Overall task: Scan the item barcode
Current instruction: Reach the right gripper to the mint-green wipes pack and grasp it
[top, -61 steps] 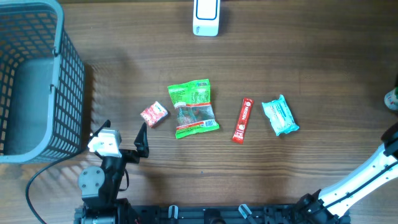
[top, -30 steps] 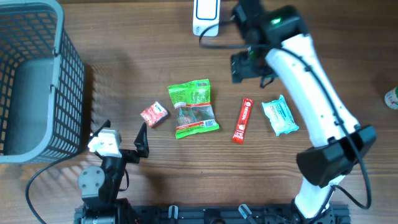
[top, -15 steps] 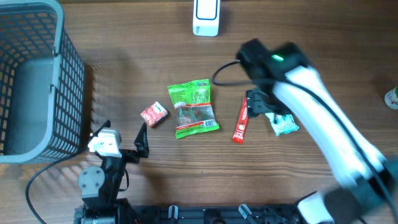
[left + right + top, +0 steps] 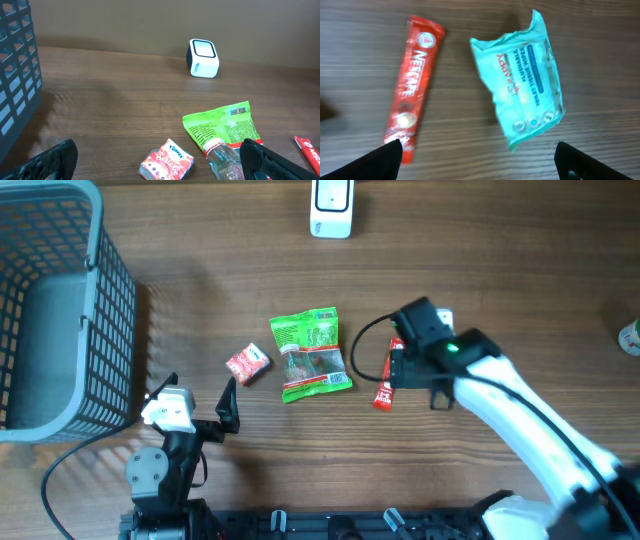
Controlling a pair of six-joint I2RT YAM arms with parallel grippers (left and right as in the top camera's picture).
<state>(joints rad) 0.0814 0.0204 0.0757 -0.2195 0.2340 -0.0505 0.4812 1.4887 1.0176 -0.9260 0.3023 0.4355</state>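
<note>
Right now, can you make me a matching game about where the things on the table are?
1 red stick-shaped sachet
2 green plastic snack bag
3 white boxy scanner
4 grey-blue mesh basket

A far edge of the table
B left side
C middle
D beside the teal wipes pack

Pairs: 1-D, 2-C, 3-A, 4-B.

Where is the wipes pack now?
In the right wrist view the wipes pack lies on the table, just right of the Nescafe stick, not touching it. Overhead, the right arm covers most of it.
</note>
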